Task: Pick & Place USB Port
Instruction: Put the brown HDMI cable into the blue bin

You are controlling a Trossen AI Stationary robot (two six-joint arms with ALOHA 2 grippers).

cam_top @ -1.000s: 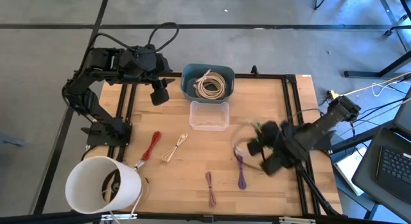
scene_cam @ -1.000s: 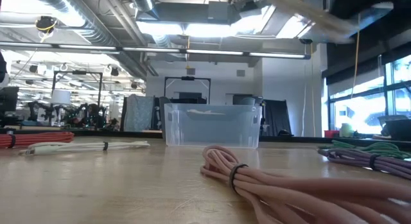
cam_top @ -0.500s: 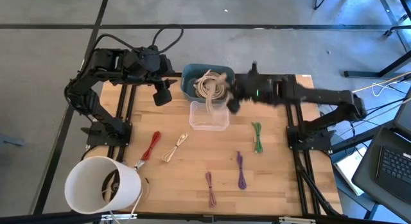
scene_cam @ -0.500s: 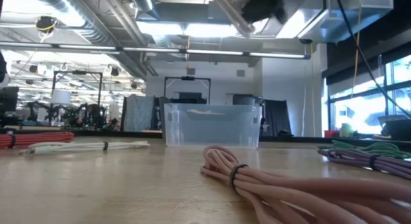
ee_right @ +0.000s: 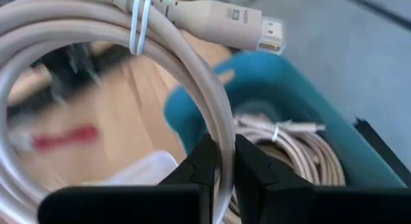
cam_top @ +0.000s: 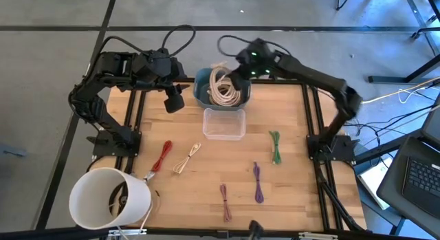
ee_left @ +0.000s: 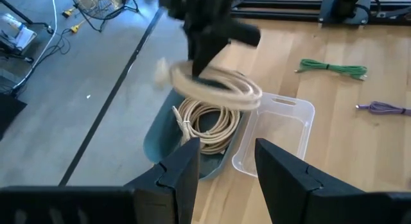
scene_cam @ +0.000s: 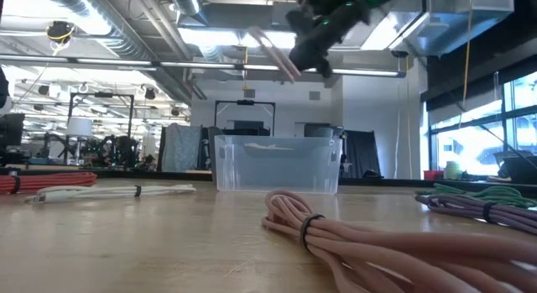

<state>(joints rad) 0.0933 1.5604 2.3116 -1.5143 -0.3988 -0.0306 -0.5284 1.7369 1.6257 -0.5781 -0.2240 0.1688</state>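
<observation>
The coiled beige USB cable (ee_right: 96,63), tied with a thin white twist tie and ending in a beige plug with a metal tip, hangs in my right claw (ee_right: 221,161). My two dark fingers (ee_right: 200,166) are clenched on one strand of the coil, and the loop arches out past them. In the high view I carry it above the blue plastic bin (cam_top: 203,95) at the far edge of the table, with my right claw (cam_top: 237,73) over the bin's right side. In my left wrist view the coil (ee_left: 215,89) hangs in the air above that bin, clear of its rim.

Inside the blue bin lies another coil of beige cable (cam_top: 223,91). Just in front of the bin, on its near side, stands a clear rectangular plastic tub (cam_top: 224,124); I can't tell what is in it.

My left claw (cam_top: 172,101) hovers beside the bin on its left, over the wooden table (cam_top: 206,171), with its fingers (ee_left: 183,169) parted and nothing between them.

Farther out on the table lie bundled cables: a green one (cam_top: 276,146) to the right, a purple one (cam_top: 258,182) nearer the front, a pinkish one (cam_top: 225,201) beside it, a pale beige one (cam_top: 187,158) and a red one (cam_top: 162,156) on the left. A large white bucket (cam_top: 110,197) sits at the front left corner.
</observation>
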